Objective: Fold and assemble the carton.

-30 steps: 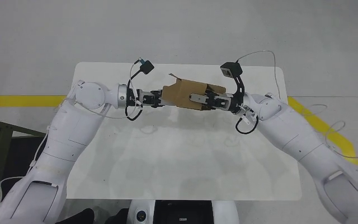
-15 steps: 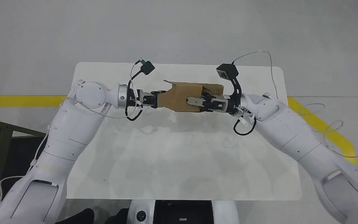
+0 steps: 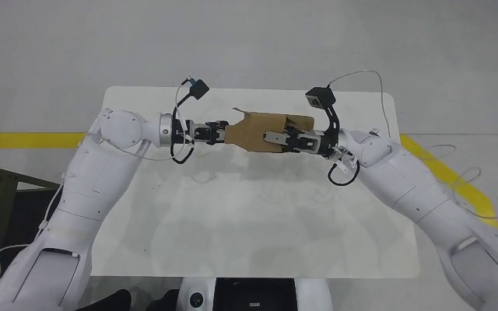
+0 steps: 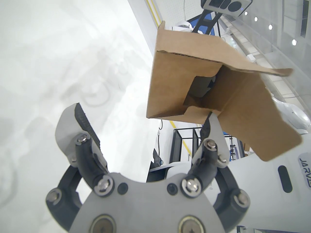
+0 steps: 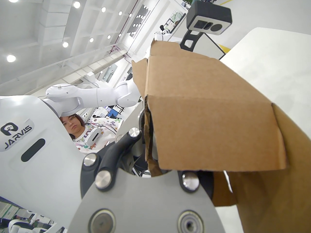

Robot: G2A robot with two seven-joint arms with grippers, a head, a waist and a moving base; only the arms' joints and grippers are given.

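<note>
Top view: we find the carton [image 3: 261, 128] held up over the far half of the white table [image 3: 257, 233], about midway between the table's left and right edges. It is brown cardboard, partly formed into a sleeve, and it lies lengthwise between the two arms.

The right gripper [image 3: 274, 138] meets the carton at its right end. We see one metal finger lying along the carton's upper wall. In the right wrist view the cardboard wall runs down between the finger mounts and covers the fingertips. We read this gripper as clamped on the carton wall.

The left gripper [image 4: 145, 120] sits just off the carton's left end. In the left wrist view its two fingers [image 4: 81, 124] are spread wide apart and grip nothing. One fingertip touches the edge of the cardboard at that end. The other is clear of the carton, with the table surface behind it.

The end of the carton that faces the left gripper is partly closed. A notched panel covers part of the opening and leaves a dark gap into the interior. One long flap [image 4: 252, 122] projects from this end, unfolded, and passes beside the touching finger. In the top view a thin flap edge also stands out at the carton's far left corner.

A yellow line [image 3: 39, 140] on the floor shows at both sides of the table.
</note>
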